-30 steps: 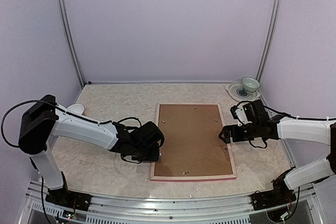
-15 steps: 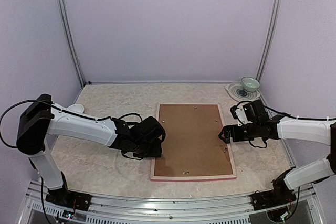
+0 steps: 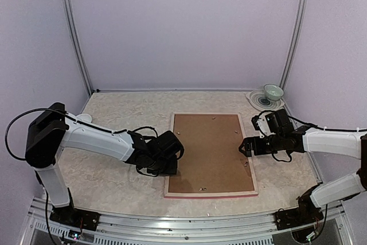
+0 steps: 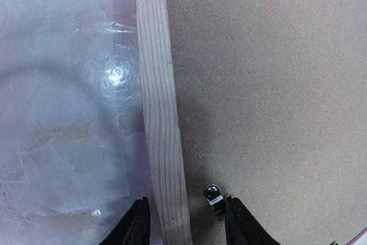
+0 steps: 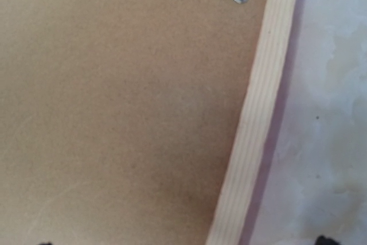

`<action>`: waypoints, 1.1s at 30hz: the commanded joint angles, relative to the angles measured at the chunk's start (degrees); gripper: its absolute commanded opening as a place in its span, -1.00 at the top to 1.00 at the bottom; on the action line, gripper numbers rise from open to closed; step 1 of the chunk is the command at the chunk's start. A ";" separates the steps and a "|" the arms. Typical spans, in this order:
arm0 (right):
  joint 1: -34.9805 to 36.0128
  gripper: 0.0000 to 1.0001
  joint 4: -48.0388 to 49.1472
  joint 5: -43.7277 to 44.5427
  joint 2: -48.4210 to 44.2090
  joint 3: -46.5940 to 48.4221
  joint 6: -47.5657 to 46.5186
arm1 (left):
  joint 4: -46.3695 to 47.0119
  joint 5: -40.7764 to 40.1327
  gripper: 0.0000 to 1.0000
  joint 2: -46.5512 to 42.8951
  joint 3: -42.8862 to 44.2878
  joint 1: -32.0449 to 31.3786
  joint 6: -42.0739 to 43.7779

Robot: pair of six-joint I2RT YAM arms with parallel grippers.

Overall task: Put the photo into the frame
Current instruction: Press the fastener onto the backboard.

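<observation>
Left gripper (image 4: pixel 183 222) is seen partly spread, astride the frame (image 4: pixel 156 101) rail directly beneath it, pale wood back up. Right gripper (image 3: pixel 245 146) is held wide open over the opposite rail, with brown backing board (image 4: pixel 269 84) set between them.

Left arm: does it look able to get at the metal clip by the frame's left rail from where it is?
Probably yes. The left gripper hangs right over the clip, jaws apart astride the wooden rail of the frame, and nothing covers the clip.
</observation>
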 commanded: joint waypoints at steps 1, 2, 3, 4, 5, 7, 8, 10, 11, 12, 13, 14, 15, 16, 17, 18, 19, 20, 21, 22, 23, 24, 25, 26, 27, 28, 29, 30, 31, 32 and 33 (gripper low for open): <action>0.39 -0.98 1.16 -0.59 -0.85 -0.51 -0.30 | -0.84 -1.48 0.12 1.42 0.11 -0.21 0.36; 0.42 -0.99 1.16 -0.63 -0.81 -0.51 -0.26 | -0.81 -1.44 0.14 1.52 0.18 -0.21 0.39; 0.44 -0.99 1.13 -0.65 -0.80 -0.51 -0.25 | -0.82 -1.31 0.15 1.75 0.20 -0.17 0.47; 0.41 -0.98 1.15 -0.67 -0.85 -0.51 -0.30 | -0.82 -1.26 0.17 1.80 0.20 -0.15 0.46; 0.40 -0.98 1.16 -0.74 -0.85 -0.55 -0.27 | -0.82 -1.18 0.18 1.82 0.14 -0.19 0.47; 0.45 -0.98 1.16 -0.77 -0.86 -0.51 -0.31 | -0.84 -1.14 0.20 1.69 -0.06 -0.17 0.44; 0.45 -0.98 1.16 -0.77 -0.87 -0.51 -0.26 | -0.82 -1.16 0.22 1.65 -0.11 -0.22 0.41; 0.42 -0.98 1.13 -0.81 -0.81 -0.42 -0.26 | -0.91 -1.20 0.24 1.51 -0.23 -0.18 0.39; 0.44 -0.98 1.15 -0.84 -0.77 -0.35 -0.25 | -0.99 -1.17 0.24 1.48 -0.24 -0.21 0.35; 0.45 -0.98 1.14 -0.90 -0.69 -0.33 -0.27 | -1.03 -1.17 0.25 1.47 -0.28 -0.20 0.39; 0.38 -0.98 1.14 -0.93 -0.68 -0.29 -0.30 | -1.05 -1.12 0.26 1.53 -0.32 -0.19 0.40; 0.45 -0.98 1.14 -0.92 -0.64 -0.25 -0.34 | -1.04 -1.08 0.26 1.55 -0.45 -0.22 0.34; 0.46 -0.98 1.20 -0.96 -0.61 -0.24 -0.35 | -1.00 -1.08 0.27 1.49 -0.49 -0.15 0.25; 0.44 -0.98 1.15 -1.02 -0.59 -0.24 -0.34 | -0.92 -1.08 0.28 1.47 -0.64 -0.19 0.21; 0.48 -0.98 1.14 -1.03 -0.59 -0.24 -0.32 | -0.95 -1.03 0.29 1.39 -0.79 -0.11 0.12; 0.42 -0.98 1.11 -1.07 -0.59 -0.24 -0.34 | -0.90 -0.99 0.31 1.29 -0.99 -0.17 0.08; 0.43 -0.98 1.15 -1.04 -0.59 -0.24 -0.35 | -0.81 -0.99 0.32 1.15 -1.14 -0.10 -0.06; 0.39 -0.98 1.18 -0.96 -0.59 -0.24 -0.34 | -0.72 -0.99 0.33 1.12 -1.32 -0.12 -0.05; 0.43 -0.98 1.14 -1.02 -0.59 -0.24 -0.34 | -0.73 -0.99 0.33 1.00 -1.50 -0.14 -0.10; 0.40 -0.98 1.14 -1.00 -0.59 -0.24 -0.38 | -0.73 -0.99 0.34 0.95 -1.62 -0.10 -0.18; 0.40 -0.98 1.15 -0.98 -0.59 -0.24 -0.35 | -0.59 -0.99 0.34 0.94 -1.75 -0.09 -0.17; 0.39 -0.98 1.12 -0.95 -0.52 -0.24 -0.34 | -0.55 -0.99 0.34 0.90 -1.88 -0.05 -0.13; 0.42 -0.98 1.17 -0.94 -0.51 -0.24 -0.41 | -0.46 -1.03 0.35 0.86 -2.02 -0.09 -0.20; 0.44 -0.98 1.22 -0.94 -0.50 -0.32 -0.36 | -0.37 -1.07 0.36 0.85 -2.14 -0.05 -0.27; 0.38 -0.98 1.24 -0.94 -0.50 -0.33 -0.39 | -0.33 -1.00 0.37 0.79 -2.29 -0.03 -0.37; 0.40 -0.99 1.24 -0.94 -0.50 -0.33 -0.35 | -0.23 -0.99 0.39 0.72 -2.42 0.03 -0.41; 0.37 -0.98 1.20 -0.94 -0.50 -0.33 -0.34 | -0.01 -1.00 0.40 0.68 -2.62 0.06 -0.47; 0.38 -0.98 1.19 -0.90 -0.50 -0.34 -0.34 | 0.23 -0.92 0.40 0.61 -2.80 0.15 -0.54; 0.39 -0.98 1.26 -0.94 -0.45 -0.33 -0.36 | 0.40 -0.83 0.41 0.58 -2.99 0.13 -0.57; 0.45 -0.98 1.23 -0.93 -0.42 -0.33 -0.35 | 0.60 -0.69 0.43 0.52 -3.15 0.19 -0.66; 0.38 -0.98 1.24 -0.93 -0.42 -0.33 -0.34 | 0.67 -0.58 0.44 0.50 -3.33 0.26 -0.65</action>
